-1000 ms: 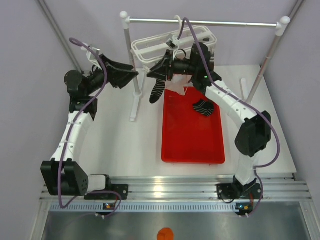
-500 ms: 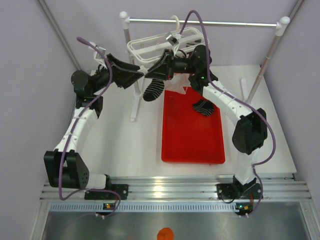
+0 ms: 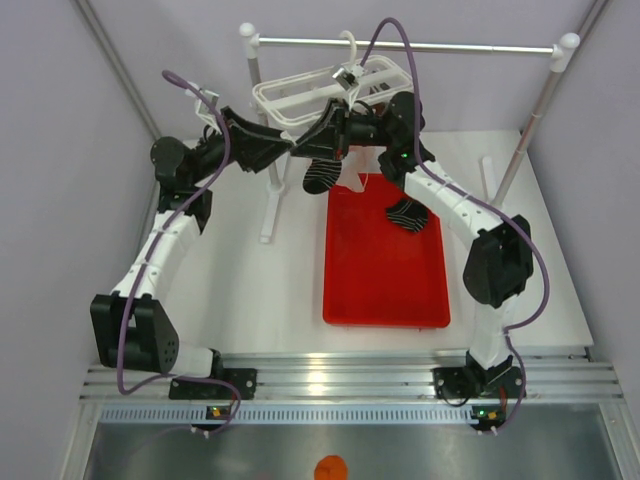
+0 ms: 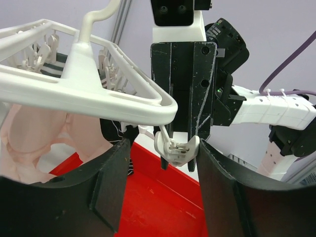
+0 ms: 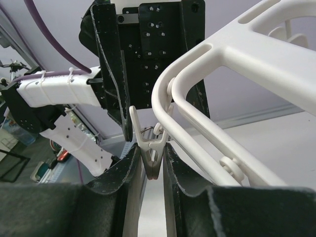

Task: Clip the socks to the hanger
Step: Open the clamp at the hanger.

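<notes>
The white hanger [image 3: 320,92] hangs tilted from the crossbar. My right gripper [image 3: 314,138] is shut on a white peg [image 5: 150,148] under the hanger's near corner. My left gripper [image 3: 290,148] is open, and its fingers straddle the same peg [image 4: 176,148] from the opposite side without touching it. One black striped sock [image 3: 322,173] dangles just under the two grippers; what holds it is hidden. A strip of it shows behind my left finger [image 4: 129,167]. Another striped sock [image 3: 407,213] lies on the red tray [image 3: 385,290].
The stand's metal crossbar [image 3: 400,45] spans the back, with a white post [image 3: 268,190] left of the tray and another post [image 3: 545,95] at the right. A pale pink fabric item [image 4: 34,133] hangs from the hanger. Grey walls close in on both sides.
My left arm has swung in from the left to the hanger's corner. The hanger has shifted slightly left, and the dangling sock has risen a little.
</notes>
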`<move>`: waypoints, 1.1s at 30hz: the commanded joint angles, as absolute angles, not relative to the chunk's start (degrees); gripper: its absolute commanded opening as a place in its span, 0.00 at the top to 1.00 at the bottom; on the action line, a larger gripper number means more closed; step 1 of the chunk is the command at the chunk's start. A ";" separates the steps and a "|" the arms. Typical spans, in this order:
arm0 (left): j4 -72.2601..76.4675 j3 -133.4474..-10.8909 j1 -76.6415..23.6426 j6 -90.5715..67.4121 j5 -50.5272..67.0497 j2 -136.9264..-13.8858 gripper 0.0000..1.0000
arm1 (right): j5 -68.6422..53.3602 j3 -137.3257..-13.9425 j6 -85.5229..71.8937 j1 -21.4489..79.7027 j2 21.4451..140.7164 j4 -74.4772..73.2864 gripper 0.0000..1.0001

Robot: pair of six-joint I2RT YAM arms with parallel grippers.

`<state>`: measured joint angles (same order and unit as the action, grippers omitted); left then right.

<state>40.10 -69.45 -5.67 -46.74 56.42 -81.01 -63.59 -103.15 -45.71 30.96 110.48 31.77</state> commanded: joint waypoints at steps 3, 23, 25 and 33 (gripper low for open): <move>43.68 -72.07 -5.98 -49.22 55.02 -81.74 0.45 | -64.95 -103.45 -46.76 30.76 111.27 35.33 1.00; 43.07 -72.69 -6.77 -52.12 53.79 -82.79 1.00 | -63.90 -101.52 -41.85 29.45 109.17 31.21 0.54; 42.45 -72.77 -6.77 -52.38 53.62 -83.06 1.00 | -62.93 -101.08 -38.17 28.83 108.37 27.35 0.49; 37.80 -73.12 -6.77 -50.02 51.86 -82.79 1.00 | -57.58 -99.40 -22.88 26.11 102.49 8.21 0.31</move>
